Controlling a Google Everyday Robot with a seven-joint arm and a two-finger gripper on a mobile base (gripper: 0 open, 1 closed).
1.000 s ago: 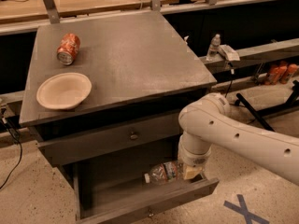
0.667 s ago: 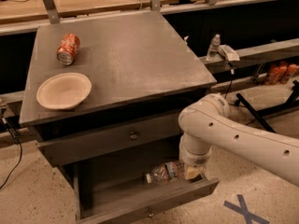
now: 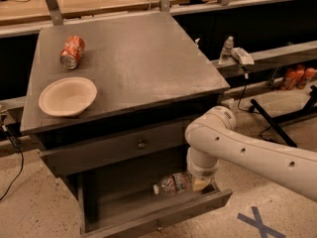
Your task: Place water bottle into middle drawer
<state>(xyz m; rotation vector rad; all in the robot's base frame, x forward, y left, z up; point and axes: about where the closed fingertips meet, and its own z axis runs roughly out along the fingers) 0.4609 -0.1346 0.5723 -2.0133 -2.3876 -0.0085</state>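
The water bottle (image 3: 174, 183), clear with a white cap and a colourful label, lies on its side inside the open middle drawer (image 3: 163, 221), cap pointing left. My gripper (image 3: 200, 182) reaches down into the drawer at the bottle's right end, at the end of the white arm (image 3: 247, 152). Its tip is mostly hidden by the wrist and the bottle. The drawer is pulled out, with a low front panel and a small knob (image 3: 159, 227).
The top drawer with a round metal knob (image 3: 141, 144) is closed above. On the cabinet top stand a pale bowl (image 3: 67, 95) and an orange soda can (image 3: 72, 51) lying on its side. A small clear bottle (image 3: 226, 49) stands on a shelf at the right. Blue tape cross (image 3: 260, 222) on the floor.
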